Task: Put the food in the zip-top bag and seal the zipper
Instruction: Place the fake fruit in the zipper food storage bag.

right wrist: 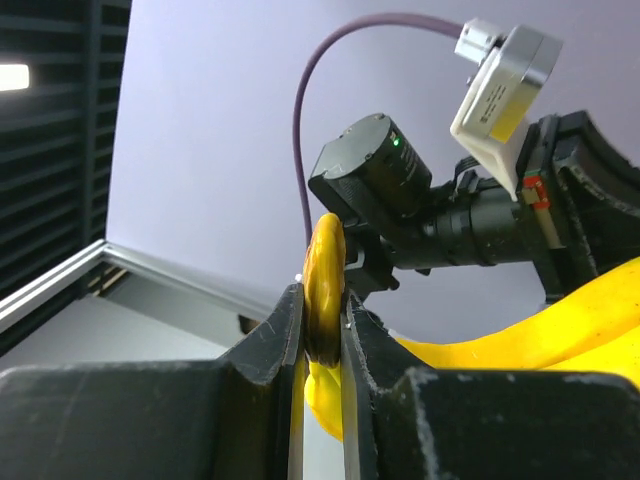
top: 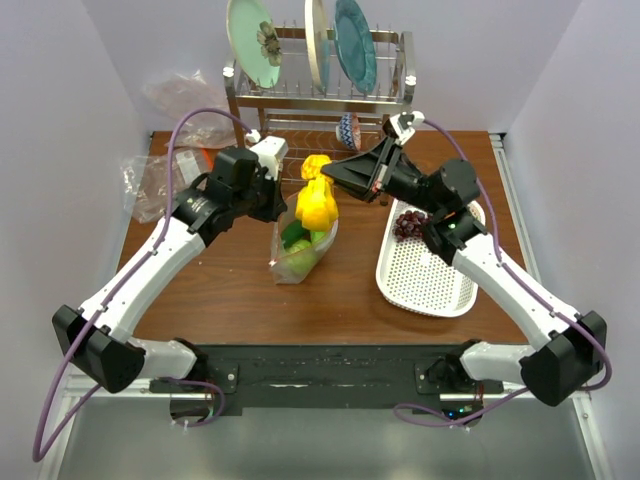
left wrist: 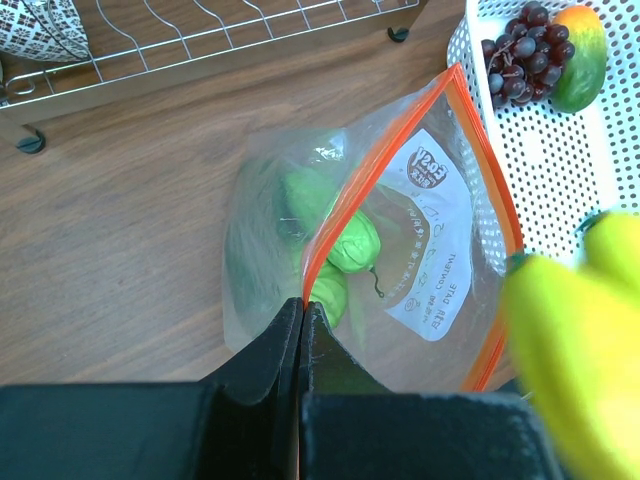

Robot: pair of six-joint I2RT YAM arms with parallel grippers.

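Note:
The zip-top bag (top: pixel 300 250) stands at mid-table with its mouth open upward; green toy produce (left wrist: pixel 350 240) lies inside. My left gripper (left wrist: pixel 302 305) is shut on the orange-red zipper (left wrist: pixel 385 165) at one corner of the mouth, and it also shows in the top view (top: pixel 283 215). My right gripper (right wrist: pixel 322 300) is shut on the stem of the yellow bananas (top: pixel 317 200) and holds them just above the bag's mouth. The bananas also fill the lower right of the left wrist view (left wrist: pixel 580 340). Dark purple grapes (left wrist: pixel 525 50) and an orange fruit (left wrist: pixel 580 45) lie in the white mesh basket (top: pixel 430 270).
A metal dish rack (top: pixel 320 95) with plates stands at the back, close behind both grippers. Crumpled clear bags (top: pixel 160 170) lie at the far left. The white basket sits right of the bag.

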